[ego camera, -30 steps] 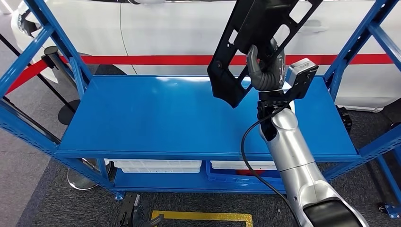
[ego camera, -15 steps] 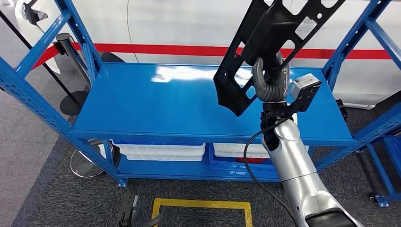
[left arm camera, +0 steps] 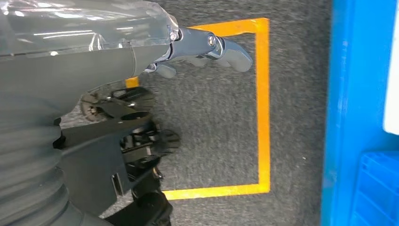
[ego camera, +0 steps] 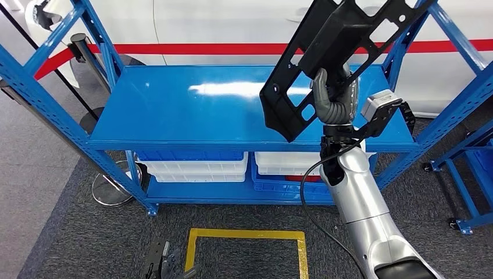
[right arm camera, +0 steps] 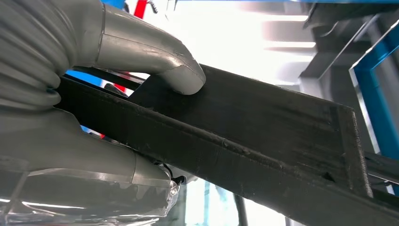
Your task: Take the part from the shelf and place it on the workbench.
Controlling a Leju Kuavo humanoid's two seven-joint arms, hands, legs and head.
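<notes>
While my right hand (ego camera: 332,102) holds its fingers (right arm camera: 181,77) clamped on the black part (ego camera: 325,58) above the blue shelf (ego camera: 192,110), my left hand (left arm camera: 197,47) hangs empty, fingers apart, over floor.

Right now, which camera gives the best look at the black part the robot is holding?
The head view: it shows the black part nearly whole, a flat panel with cutouts, raised above the blue shelf in the right hand. The right wrist view shows a close dark edge of it under the thumb. The left wrist view shows floor instead.
</notes>
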